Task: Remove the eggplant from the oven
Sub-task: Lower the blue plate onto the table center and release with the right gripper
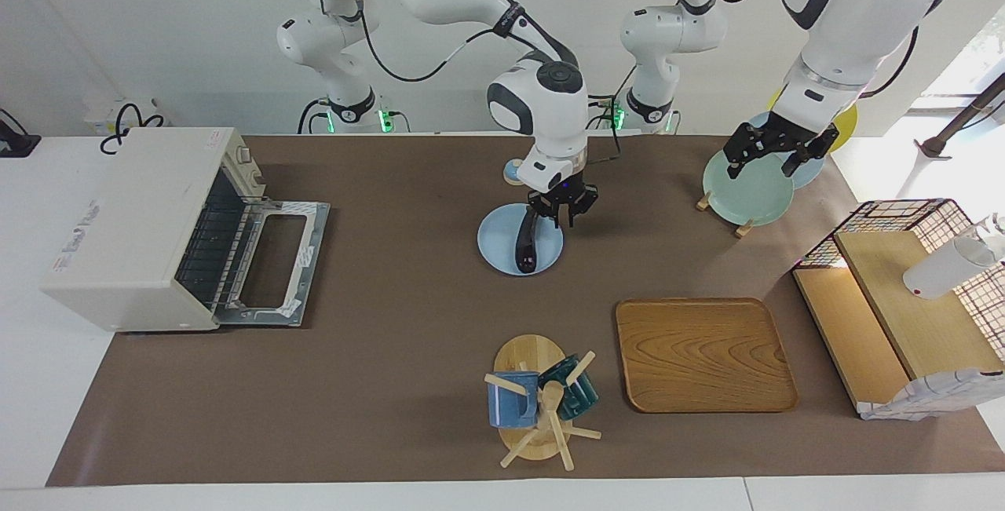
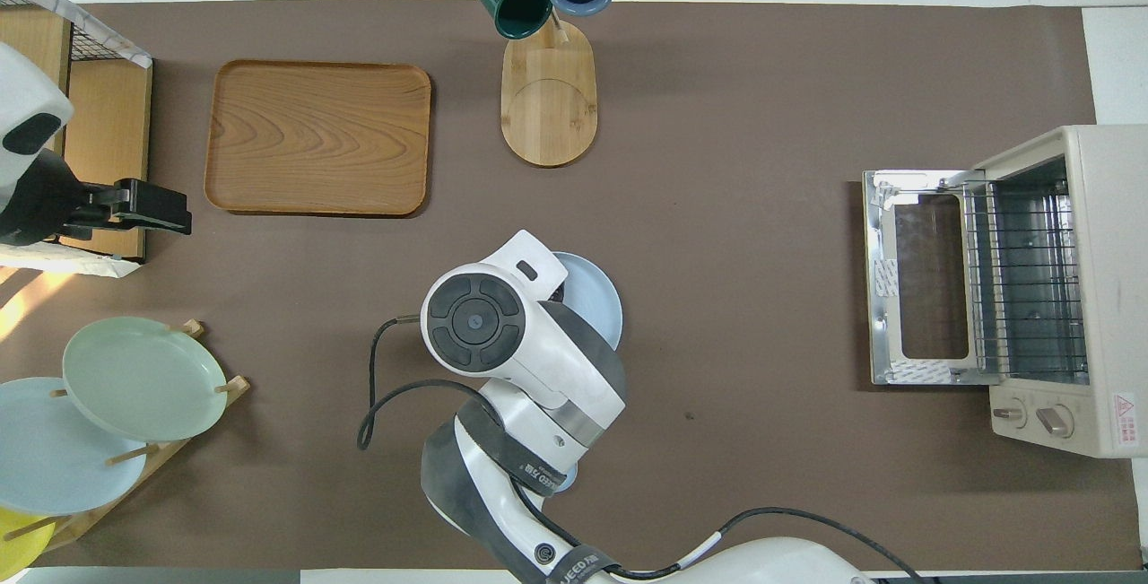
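Note:
The dark purple eggplant (image 1: 524,242) lies on a light blue plate (image 1: 498,240) that sits flat on the brown mat at mid-table. Its thin stem end points toward the robots. My right gripper (image 1: 562,217) hovers just over the plate's rim farthest from the oven, fingers parted, holding nothing. In the overhead view the right arm hides the eggplant and only part of the plate (image 2: 594,301) shows. The off-white oven (image 1: 133,228) stands at the right arm's end with its door (image 1: 271,260) folded down flat and its rack bare. My left gripper (image 1: 777,151) waits open high between the plate rack and the wooden tray.
A wooden tray (image 1: 703,354) and a mug tree (image 1: 542,401) with two mugs stand farther from the robots than the plate. A rack holding a green plate (image 1: 746,189) and a wire-and-wood shelf (image 1: 903,299) fill the left arm's end.

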You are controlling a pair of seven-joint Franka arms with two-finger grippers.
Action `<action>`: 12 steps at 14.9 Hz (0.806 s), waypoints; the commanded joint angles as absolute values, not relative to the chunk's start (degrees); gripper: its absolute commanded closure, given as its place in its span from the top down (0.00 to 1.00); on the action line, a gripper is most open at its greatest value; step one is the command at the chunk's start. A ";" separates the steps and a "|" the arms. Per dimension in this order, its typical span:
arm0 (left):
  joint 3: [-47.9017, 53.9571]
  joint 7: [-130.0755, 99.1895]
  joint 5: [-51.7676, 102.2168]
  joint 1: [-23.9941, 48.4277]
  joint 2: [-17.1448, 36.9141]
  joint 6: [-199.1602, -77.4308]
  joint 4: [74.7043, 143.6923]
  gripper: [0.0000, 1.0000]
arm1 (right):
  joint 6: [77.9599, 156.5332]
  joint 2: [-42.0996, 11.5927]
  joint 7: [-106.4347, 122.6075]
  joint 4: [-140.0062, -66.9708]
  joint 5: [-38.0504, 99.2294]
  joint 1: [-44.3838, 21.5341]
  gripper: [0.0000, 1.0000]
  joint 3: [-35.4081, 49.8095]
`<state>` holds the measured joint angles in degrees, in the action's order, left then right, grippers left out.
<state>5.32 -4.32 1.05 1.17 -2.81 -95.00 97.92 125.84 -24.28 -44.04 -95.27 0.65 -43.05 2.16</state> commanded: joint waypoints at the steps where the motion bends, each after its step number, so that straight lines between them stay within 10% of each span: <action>1: 5.62 -3.51 1.32 1.31 -3.78 -97.64 99.93 1.00 | 117.11 -20.49 -36.15 -95.36 -1.30 -39.13 0.20 2.11; 12: 6.06 -13.80 3.42 21.42 -0.02 -112.22 108.19 1.00 | 110.47 -8.79 -21.72 -116.35 -12.83 -14.26 0.04 2.20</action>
<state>7.02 -12.64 2.01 17.90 -1.65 -108.40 106.58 107.94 -11.63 -24.54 -111.42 -11.60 -17.04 1.22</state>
